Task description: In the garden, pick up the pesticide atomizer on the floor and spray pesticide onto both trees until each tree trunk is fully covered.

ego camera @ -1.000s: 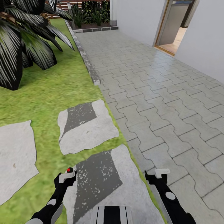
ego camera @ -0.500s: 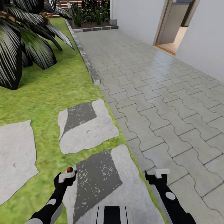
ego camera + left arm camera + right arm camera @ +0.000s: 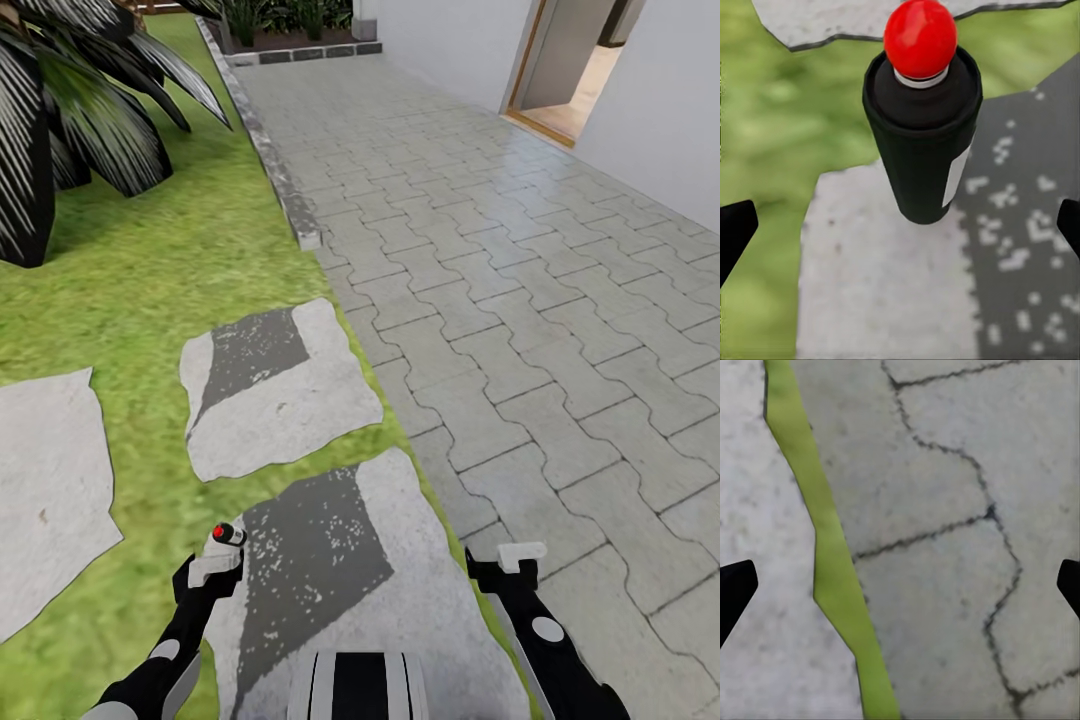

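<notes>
The pesticide atomizer (image 3: 921, 112) is a black can with a round red cap. It stands upright on a grey stepping stone (image 3: 420, 590) in the garden lawn (image 3: 150, 290). In the head view the atomizer (image 3: 227, 533) shows just beyond my left gripper (image 3: 213, 572). In the left wrist view my left gripper (image 3: 900, 232) is open, its black fingertips (image 3: 735, 232) wide apart and clear of the can on either side. My right gripper (image 3: 520, 556) is open and empty, hanging over the edge of the grey paving (image 3: 960, 510). A tree is partly in view at the far left.
A dark short palm (image 3: 60, 120) stands on the lawn at the far left. More stepping stones (image 3: 280, 390) lie ahead. A stone kerb (image 3: 275, 170) splits grass from wide paving (image 3: 520, 300). White walls and an open doorway (image 3: 575, 90) are at the far right.
The head view has shifted, so the ground sits higher in the picture. The atomizer now shows more fully beyond the left gripper. Both arms keep their places in the picture.
</notes>
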Robot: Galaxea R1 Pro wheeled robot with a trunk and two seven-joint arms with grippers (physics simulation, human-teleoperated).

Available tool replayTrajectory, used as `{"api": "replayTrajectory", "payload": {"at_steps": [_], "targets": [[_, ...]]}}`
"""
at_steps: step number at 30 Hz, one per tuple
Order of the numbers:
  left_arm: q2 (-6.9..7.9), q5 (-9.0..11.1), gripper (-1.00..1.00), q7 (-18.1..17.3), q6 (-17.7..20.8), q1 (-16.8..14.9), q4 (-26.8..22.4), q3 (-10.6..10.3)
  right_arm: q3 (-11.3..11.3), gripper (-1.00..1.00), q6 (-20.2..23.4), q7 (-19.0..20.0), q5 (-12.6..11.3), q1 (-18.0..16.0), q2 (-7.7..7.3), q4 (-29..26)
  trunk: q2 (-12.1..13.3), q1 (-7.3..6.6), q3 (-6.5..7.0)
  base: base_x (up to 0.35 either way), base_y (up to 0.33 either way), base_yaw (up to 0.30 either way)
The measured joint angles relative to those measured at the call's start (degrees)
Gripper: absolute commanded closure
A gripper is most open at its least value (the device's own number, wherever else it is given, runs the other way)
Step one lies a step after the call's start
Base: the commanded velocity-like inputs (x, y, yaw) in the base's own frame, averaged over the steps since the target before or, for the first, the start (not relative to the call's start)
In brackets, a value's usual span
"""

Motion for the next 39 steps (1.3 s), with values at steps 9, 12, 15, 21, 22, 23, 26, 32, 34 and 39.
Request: {"api": "replayTrajectory", "payload": {"at_steps": [9, 12, 15, 21, 22, 23, 26, 32, 34, 39], "targets": [[-0.03, 0.00, -1.00, 0.00, 0.08, 0.00, 0.05, 0.00, 0.00, -1.00, 0.00, 0.00, 0.00, 0.00, 0.00, 0.00, 0.00, 0.00, -0.05, 0.085, 0.000, 0.000], [-0.02, 0.00, -1.00, 0.00, 0.08, 0.00, 0.05, 0.00, 0.00, -1.00, -0.01, 0.00, 0.00, 0.00, 0.00, 0.00, 0.00, 0.00, -0.05, 0.051, 0.000, 0.000], [0.00, 0.00, -1.00, 0.00, 0.08, 0.00, 0.05, 0.00, 0.00, -1.00, 0.00, 0.00, 0.00, 0.00, 0.00, 0.00, 0.00, 0.00, -0.05, 0.011, 0.000, 0.000], [0.00, 0.00, -1.00, 0.00, 0.08, 0.00, 0.05, 0.00, 0.00, -1.00, -0.01, 0.00, 0.00, 0.00, 0.00, 0.00, 0.00, 0.00, -0.05, 0.059, 0.000, 0.000], [0.02, 0.00, -1.00, 0.00, 0.08, 0.00, 0.05, 0.00, 0.00, -1.00, 0.00, 0.00, 0.00, 0.00, 0.00, 0.00, 0.00, 0.00, -0.05, 0.082, 0.000, 0.000], [0.02, 0.00, -1.00, 0.00, 0.08, 0.00, 0.05, 0.00, 0.00, -1.00, 0.00, 0.00, 0.00, 0.00, 0.00, 0.00, 0.00, 0.00, -0.05, 0.053, 0.000, 0.000], [0.02, 0.00, -1.00, 0.00, 0.08, 0.00, 0.05, 0.01, 0.00, -1.00, 0.00, 0.00, 0.00, 0.00, 0.00, 0.00, 0.00, 0.00, -0.05, 0.026, 0.000, 0.000], [0.04, 0.00, -1.00, 0.00, 0.08, 0.00, 0.05, 0.04, 0.00, -1.00, 0.00, 0.00, 0.00, 0.00, 0.00, -0.04, 0.00, 0.00, -0.05, 0.004, 0.000, 0.000], [0.05, 0.00, -1.00, 0.00, 0.08, 0.00, 0.05, 0.01, 0.00, -1.00, 0.00, 0.00, 0.00, 0.00, 0.00, -0.07, 0.00, 0.00, -0.05, 0.000, 0.000, 0.000], [0.06, 0.00, -1.00, 0.00, 0.08, 0.00, 0.05, 0.07, 0.00, -1.00, 0.00, 0.00, 0.00, 0.00, 0.00, -0.03, 0.00, 0.00, -0.05, 0.041, 0.000, 0.000]]}}
